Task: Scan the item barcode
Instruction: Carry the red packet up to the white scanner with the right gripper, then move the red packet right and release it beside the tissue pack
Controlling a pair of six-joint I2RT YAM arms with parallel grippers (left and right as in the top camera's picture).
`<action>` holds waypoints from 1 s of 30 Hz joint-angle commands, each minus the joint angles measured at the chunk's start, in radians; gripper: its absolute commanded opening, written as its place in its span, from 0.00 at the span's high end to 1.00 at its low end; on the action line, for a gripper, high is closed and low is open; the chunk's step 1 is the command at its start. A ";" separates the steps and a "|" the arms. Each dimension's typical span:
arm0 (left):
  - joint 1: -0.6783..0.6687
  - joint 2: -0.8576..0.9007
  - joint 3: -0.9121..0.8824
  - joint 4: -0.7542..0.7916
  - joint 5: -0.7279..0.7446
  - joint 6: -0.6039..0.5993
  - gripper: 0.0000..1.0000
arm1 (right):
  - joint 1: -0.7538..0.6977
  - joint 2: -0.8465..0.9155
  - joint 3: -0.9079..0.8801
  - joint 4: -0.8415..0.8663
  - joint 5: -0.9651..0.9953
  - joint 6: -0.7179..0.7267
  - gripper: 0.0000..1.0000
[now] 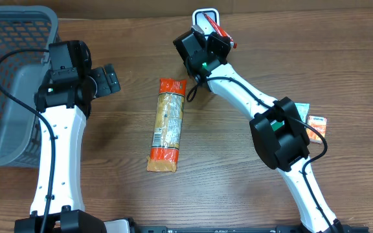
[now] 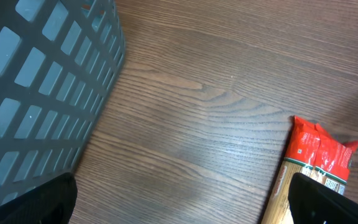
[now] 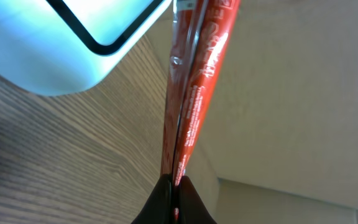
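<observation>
My right gripper (image 1: 215, 39) is at the far edge of the brown wooden table (image 1: 316, 45). Its fingers are pressed together, pinching a thin flat red packet (image 3: 191, 93). In the right wrist view the packet shows edge-on, rising straight up from between my fingertips, its white print too blurred to read. The packet stands just beside the white scanner with the black-rimmed glowing pane (image 3: 73, 37). I cannot tell whether packet and scanner touch. No barcode is visible from here.

My left gripper (image 1: 107, 79) is over the left half of the table, fingers spread wide, holding nothing. It is near the grey plastic lattice basket (image 1: 18, 14), which fills the far left corner.

A long pasta packet with orange-red ends and a pale middle (image 1: 167, 126) lies flat in the middle of the table, running roughly from far to near. It is apart from both grippers. Its red end shows at the lower right of the left wrist view.

Toward the right edge, partly behind my right arm, lie a small orange box (image 1: 316, 124) and a small teal box (image 1: 302, 110).
</observation>
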State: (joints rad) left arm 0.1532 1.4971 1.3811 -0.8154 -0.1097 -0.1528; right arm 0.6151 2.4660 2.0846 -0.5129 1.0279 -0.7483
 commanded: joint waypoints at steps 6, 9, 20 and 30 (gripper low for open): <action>0.003 0.007 0.010 0.004 -0.005 0.019 0.00 | -0.007 -0.001 -0.036 0.034 -0.072 -0.117 0.97; 0.003 0.007 0.010 0.004 -0.005 0.019 0.00 | -0.010 -0.001 -0.036 0.034 -0.064 -0.137 0.97; 0.003 0.007 0.010 0.004 -0.005 0.019 0.00 | -0.014 -0.001 -0.036 0.033 -0.022 -0.146 0.97; 0.003 0.007 0.010 0.004 -0.005 0.019 0.00 | -0.014 -0.001 -0.036 0.032 0.021 -0.145 0.97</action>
State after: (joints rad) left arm 0.1532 1.4971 1.3811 -0.8154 -0.1097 -0.1528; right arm 0.6083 2.4660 2.0575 -0.4866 1.0103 -0.8948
